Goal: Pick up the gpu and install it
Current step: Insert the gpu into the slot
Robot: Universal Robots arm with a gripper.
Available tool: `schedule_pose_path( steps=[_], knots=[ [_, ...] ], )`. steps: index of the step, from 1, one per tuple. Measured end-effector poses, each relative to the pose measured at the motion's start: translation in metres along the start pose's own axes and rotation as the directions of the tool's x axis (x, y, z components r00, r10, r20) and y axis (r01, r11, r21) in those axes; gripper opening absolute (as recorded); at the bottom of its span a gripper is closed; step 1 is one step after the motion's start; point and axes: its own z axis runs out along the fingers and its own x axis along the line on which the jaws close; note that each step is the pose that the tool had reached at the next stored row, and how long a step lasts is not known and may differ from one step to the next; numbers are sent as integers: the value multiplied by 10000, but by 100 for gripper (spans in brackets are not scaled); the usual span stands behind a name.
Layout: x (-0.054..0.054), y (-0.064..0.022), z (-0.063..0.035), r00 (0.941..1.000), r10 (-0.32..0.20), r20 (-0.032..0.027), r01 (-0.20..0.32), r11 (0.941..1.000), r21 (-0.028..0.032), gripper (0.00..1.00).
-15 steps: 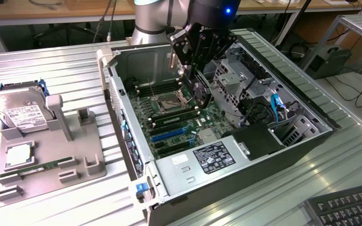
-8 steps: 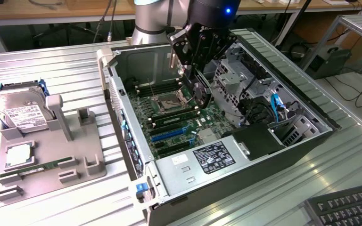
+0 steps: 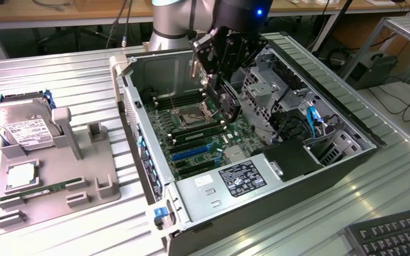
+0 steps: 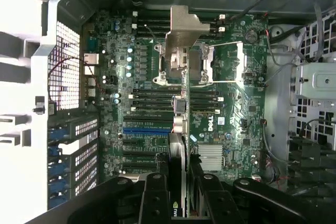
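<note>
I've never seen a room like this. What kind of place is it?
Probably a robot lab or computer workshop: a robot's claw holds a gpu over an open computer case, with a hard drive and keyboard nearby.

gpu (image 4: pixel 181 124) end bracket (image 4: pixel 185 27) silvery metal; claw (image 4: pixel 179 184) matt black.

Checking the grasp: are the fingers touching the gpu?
Touching. The wrist view shows the gpu edge-on, clamped between the two black fingers with no gap.

gpu's (image 4: pixel 177 153) near end hidden between jaws, keyboard (image 3: pixel 394 234) cut off by corner, power-supply label (image 3: pixel 239 178) print unreadable
</note>
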Motion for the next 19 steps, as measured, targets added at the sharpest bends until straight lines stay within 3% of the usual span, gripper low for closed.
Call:
schedule_pose_path(
  steps=[3, 5, 7, 12, 13, 14, 17, 19],
  knots=[
    [0, 0, 2, 9965, -831, -32, 831, 9965, -1, 26],
    [0, 0, 4, 9910, -1336, -51, 1336, 9910, -4, 26],
    [-1, 0, 10, 9790, -2038, -76, 2038, 9790, -10, 26],
    [0, -1, 24, 9562, -2924, -108, 2924, 9563, -20, 26],
    [-1, -1, 27, 9501, -3118, -116, 3118, 9502, -22, 26],
    [0, -1, 35, 9377, -3471, -129, 3471, 9378, -28, 26],
    [0, -2, 50, 9137, -4062, -150, 4061, 9138, -38, 26],
    [0, -2, 61, 8936, -4485, -166, 4485, 8938, -45, 26]
  ],
)
